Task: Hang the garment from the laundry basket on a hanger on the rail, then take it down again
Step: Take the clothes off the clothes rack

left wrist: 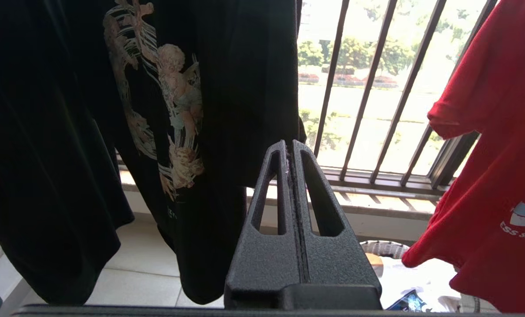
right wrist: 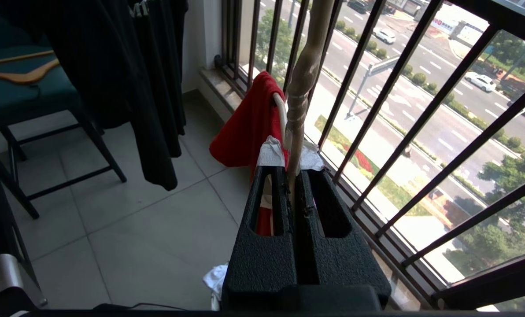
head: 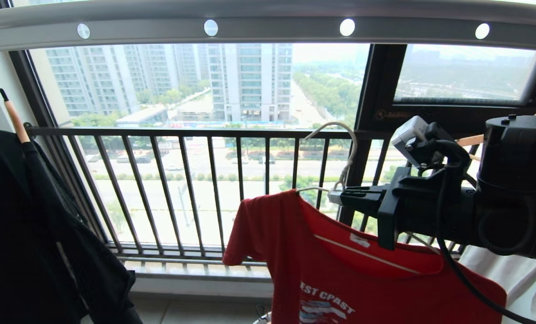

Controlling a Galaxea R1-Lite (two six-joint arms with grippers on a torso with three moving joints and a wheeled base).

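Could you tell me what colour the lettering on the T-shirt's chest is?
White lettering on the red short-sleeved T-shirt; head view shows it best.

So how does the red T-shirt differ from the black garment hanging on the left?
The red T-shirt sits on a thin cream-white wire hanger that the right gripper is shut on, its hook clear of the rail; the black garment hangs on a wooden hanger. The red one carries lettering, the black one a cherub print. Both hang before the black railing.

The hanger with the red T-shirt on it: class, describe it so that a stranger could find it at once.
Look below the long grey rail, in front of the black railing. The right gripper is shut on the hanger, which carries the red T-shirt. It is thin cream-white wire, unlike the thicker wooden hanger under the black garment.
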